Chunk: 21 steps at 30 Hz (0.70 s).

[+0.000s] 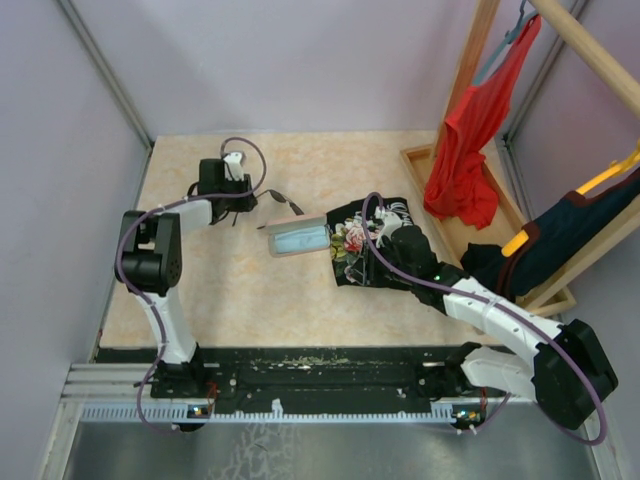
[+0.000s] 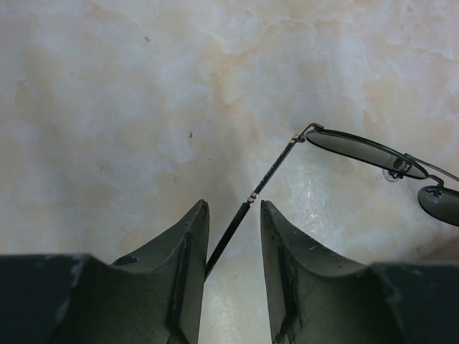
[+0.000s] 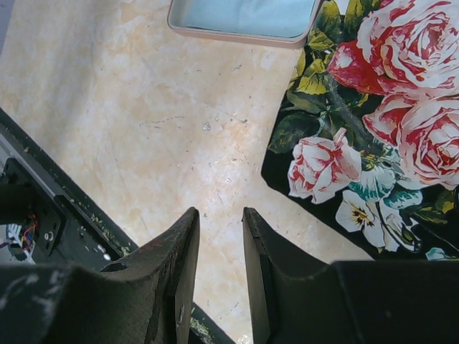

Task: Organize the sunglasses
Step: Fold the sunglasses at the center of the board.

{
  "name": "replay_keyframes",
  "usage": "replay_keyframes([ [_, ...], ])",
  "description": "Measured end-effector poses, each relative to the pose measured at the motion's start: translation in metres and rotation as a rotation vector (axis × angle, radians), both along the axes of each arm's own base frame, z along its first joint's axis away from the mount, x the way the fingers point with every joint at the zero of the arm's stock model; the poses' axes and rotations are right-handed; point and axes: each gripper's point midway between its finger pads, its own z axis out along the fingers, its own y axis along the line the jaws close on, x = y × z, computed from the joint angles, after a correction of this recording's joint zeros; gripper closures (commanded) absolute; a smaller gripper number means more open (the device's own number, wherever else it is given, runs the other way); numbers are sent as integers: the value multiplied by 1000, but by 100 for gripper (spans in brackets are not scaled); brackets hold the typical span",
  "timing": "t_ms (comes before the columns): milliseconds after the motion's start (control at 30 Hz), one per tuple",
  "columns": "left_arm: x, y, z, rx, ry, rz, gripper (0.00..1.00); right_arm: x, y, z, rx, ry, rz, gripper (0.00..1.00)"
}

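Clearly the sunglasses (image 2: 358,148) lie toward the far edge of the desk (image 1: 230,290), one slim arm running back between the open jaws of the left claw (image 2: 233,209), not yet pinched; the right claw (image 3: 219,215), also parted, is farther off.

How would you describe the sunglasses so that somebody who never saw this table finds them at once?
Look at the far left part of the marbled table, where the left end effector reaches. The sunglasses lie at its tips, near the far edge of the open pink case. Only they are thin dark wire with dark lenses.
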Motion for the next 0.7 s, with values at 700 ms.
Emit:
replay_keyframes([
  [700,-25,32,33,52,-19,183,100,-2,0,1,1,1,3,68],
])
